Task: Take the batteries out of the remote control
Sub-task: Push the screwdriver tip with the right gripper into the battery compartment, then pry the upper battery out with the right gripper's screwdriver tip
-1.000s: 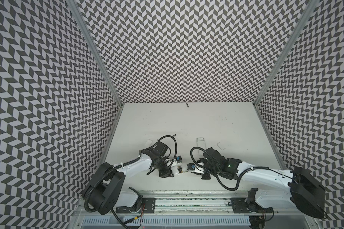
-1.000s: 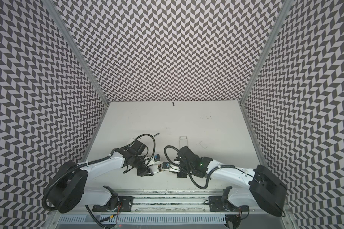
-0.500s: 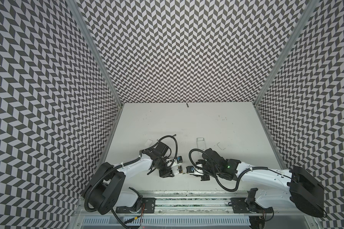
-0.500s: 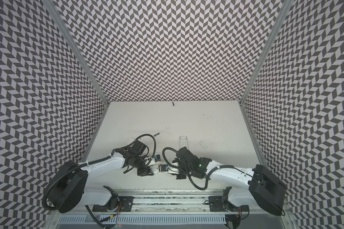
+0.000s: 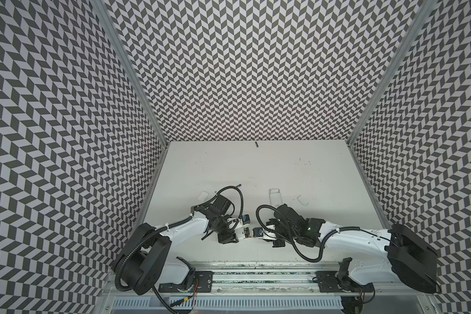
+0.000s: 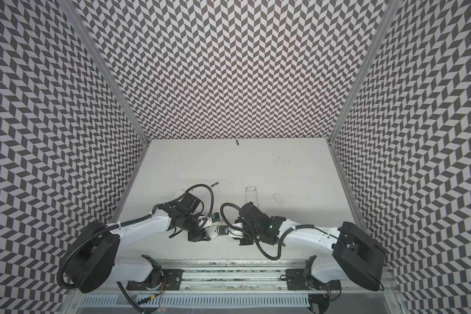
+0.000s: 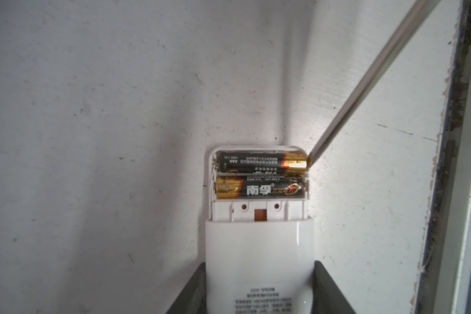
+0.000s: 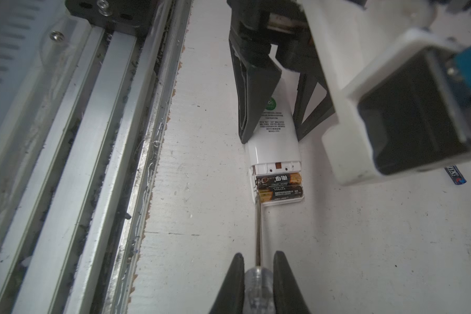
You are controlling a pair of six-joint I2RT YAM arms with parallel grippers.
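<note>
My left gripper is shut on the body of the white remote control, which lies flat near the table's front edge. Its battery bay is open, and two black-and-gold batteries lie side by side inside. My right gripper is shut on the clear handle of a thin screwdriver. The screwdriver's tip touches the bay's corner at the gold end of the outer battery. In both top views the two grippers face each other without touching.
A thin clear frame and small white pieces lie behind the arms. A small dark cylinder sits by the back wall, and another mid-table. A blue-wrapped cylinder lies nearby. The metal rail runs along the front.
My right gripper has crept a little to the left with the screwdriver, bringing its tip up to the remote. The left gripper and remote have stayed put.
</note>
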